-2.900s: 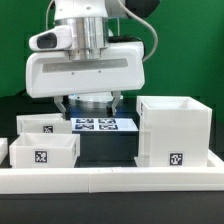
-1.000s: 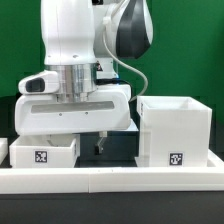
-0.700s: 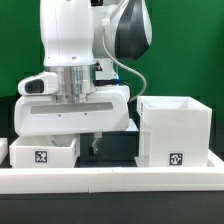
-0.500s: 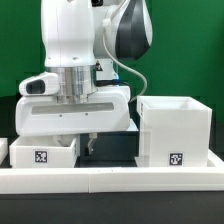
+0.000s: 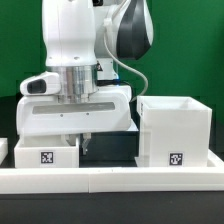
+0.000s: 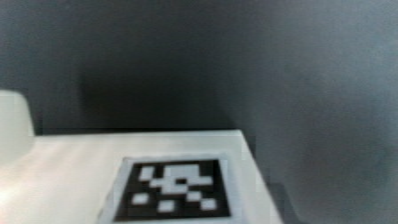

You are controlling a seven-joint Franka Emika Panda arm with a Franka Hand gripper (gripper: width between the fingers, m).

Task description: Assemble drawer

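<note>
Arm (image 5: 72, 40): white, fills the middle, wrist pointing down.
Drawer casing (image 5: 175, 125): upright on the dark desk (image 5: 112, 150), at the exterior view's right.
Drawer tray (image 5: 43, 153): at the exterior view's left, tag facing front.
End effector (image 5: 84, 143): low, just beside the drawer tray's wall; it is closed.
Tag (image 6: 178, 188): blurred, on white plastic.

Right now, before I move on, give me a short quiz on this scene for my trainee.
1. True or false: the big box stands toward the exterior view's right of the small tray with the tag.
2. The end effector hangs closest to: A) the small tray, B) the big box, C) neither.
3. What printed mark shows in the wrist view?
Key: 1 true; 2 A; 3 a black-and-white square tag.
</note>
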